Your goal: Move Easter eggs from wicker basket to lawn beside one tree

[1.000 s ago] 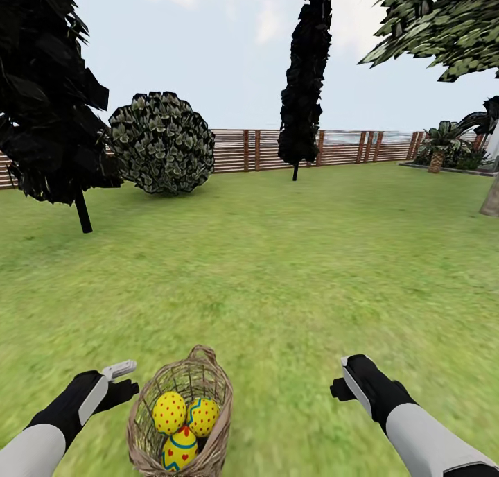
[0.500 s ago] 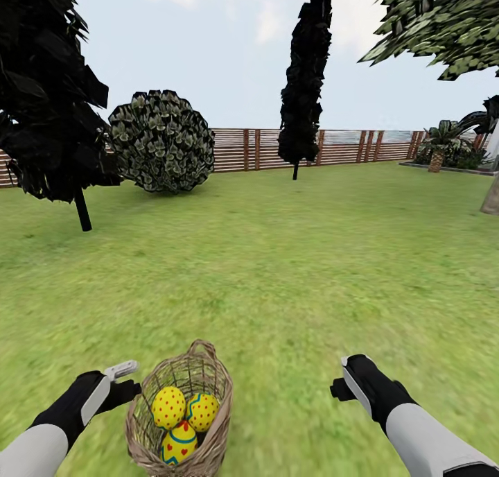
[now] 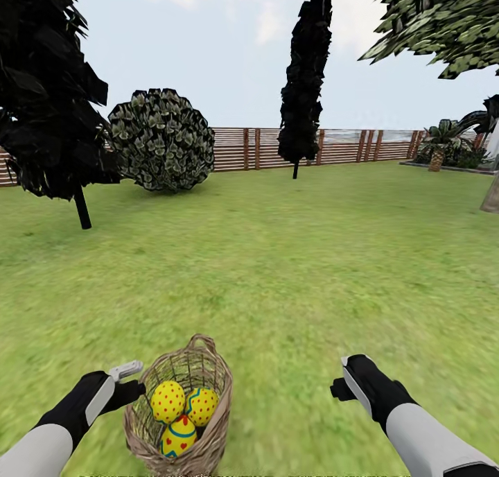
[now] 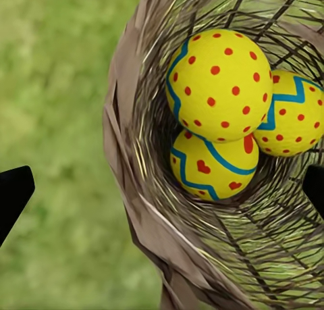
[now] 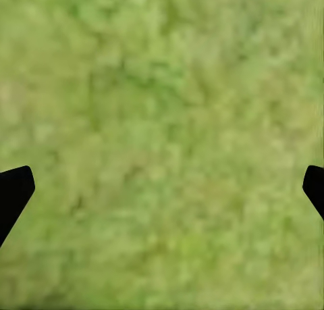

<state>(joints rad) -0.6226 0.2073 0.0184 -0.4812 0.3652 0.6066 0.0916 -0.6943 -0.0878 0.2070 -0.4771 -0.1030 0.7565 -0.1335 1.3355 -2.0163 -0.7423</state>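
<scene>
The brown wicker basket point(image 3: 208, 380) stands on the lawn point(image 3: 277, 269) just in front of me and holds three yellow Easter eggs point(image 3: 168, 401) point(image 3: 202, 406) point(image 3: 179, 437) with red dots and blue-green zigzags. My left gripper point(image 3: 127, 385) hovers open beside the basket's left rim. In the left wrist view the basket point(image 4: 135, 209) and the eggs point(image 4: 219, 84) point(image 4: 293, 117) point(image 4: 209, 171) lie between the spread fingertips point(image 4: 13, 195). My right gripper point(image 3: 343, 383) is open over bare grass point(image 5: 162, 141), to the right of the basket. A tree point(image 3: 491, 196) with a grey-brown trunk stands at the far right edge.
Dark cypresses rise at the left point(image 3: 41, 89) and at the back centre point(image 3: 305, 75). A round shrub point(image 3: 163, 141) sits before the brown slatted fence point(image 3: 346, 148). A short palm point(image 3: 438, 144) grows at the back right. Open grass stretches ahead.
The view has shifted slightly, so the basket sits a little higher in the picture. My left gripper has edged closer to the basket's rim. The right arm looks unchanged.
</scene>
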